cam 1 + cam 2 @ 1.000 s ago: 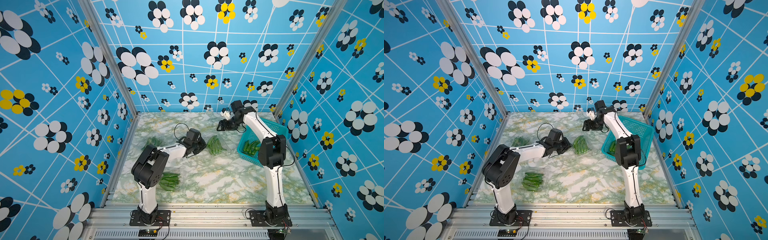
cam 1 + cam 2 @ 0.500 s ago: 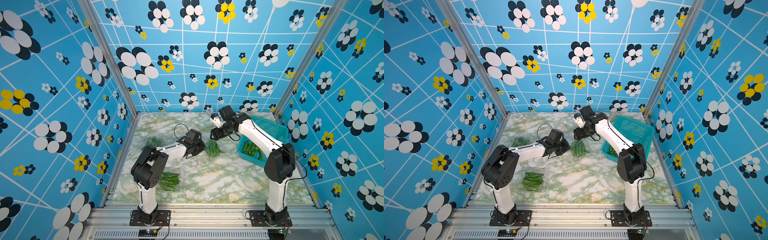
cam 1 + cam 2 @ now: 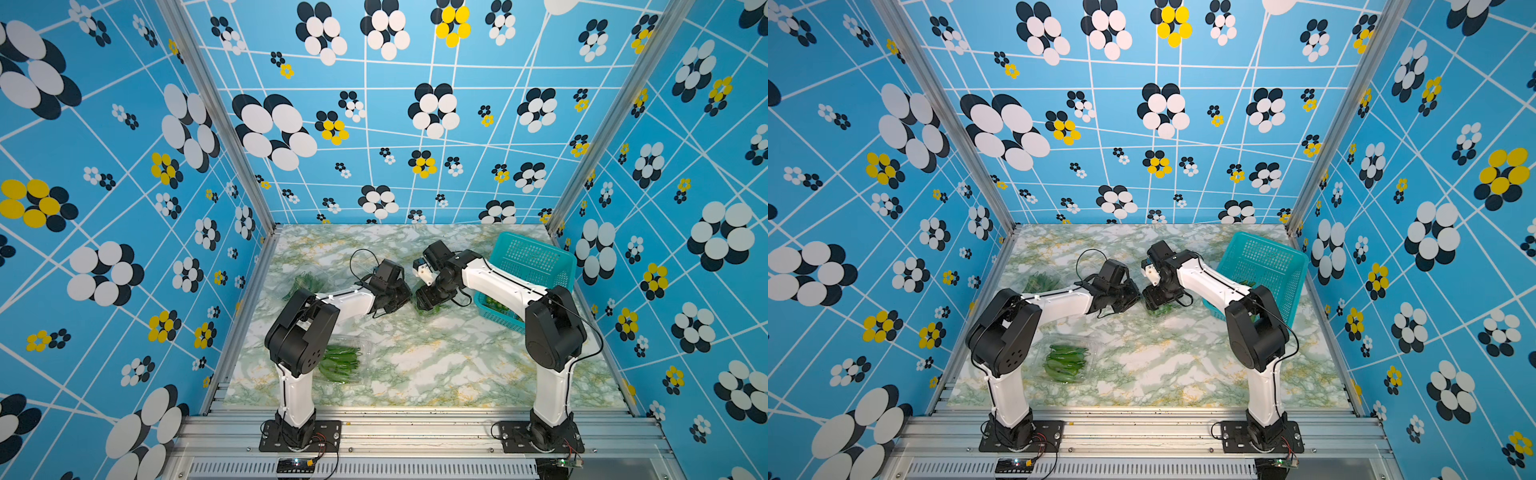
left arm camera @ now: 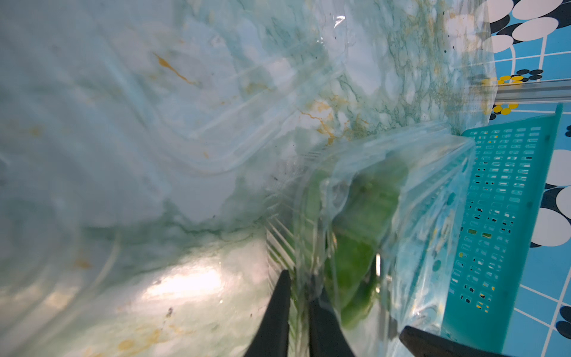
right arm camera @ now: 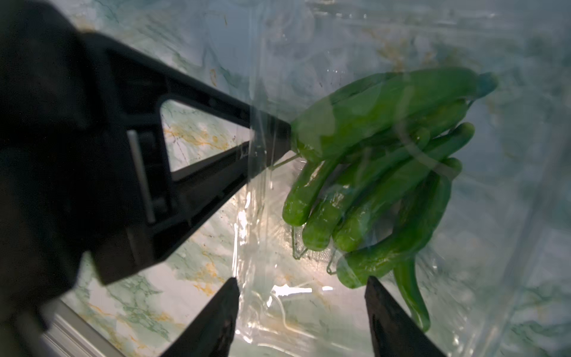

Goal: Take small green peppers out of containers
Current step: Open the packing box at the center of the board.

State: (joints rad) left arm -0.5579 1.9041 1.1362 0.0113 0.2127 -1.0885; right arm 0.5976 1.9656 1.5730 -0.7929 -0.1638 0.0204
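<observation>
Both top views had the clear plastic clamshell container (image 3: 436,310) of slender green peppers (image 3: 1165,308) mid-table, left of the teal perforated basket (image 3: 536,257) at the marbled surface's (image 3: 415,365) right edge; the left wrist view showed the left gripper (image 4: 298,278) pinching its wall, the right wrist view the right gripper (image 5: 301,282) spread wide near them.

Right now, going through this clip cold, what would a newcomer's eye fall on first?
The loud blue flowered walls all around the marble table come first. Then, mid-table, the left fingers pinch the wall of a clear container of green peppers, while the right fingers stand open close over the peppers. The teal basket at the table's far right corner also stands out.
</observation>
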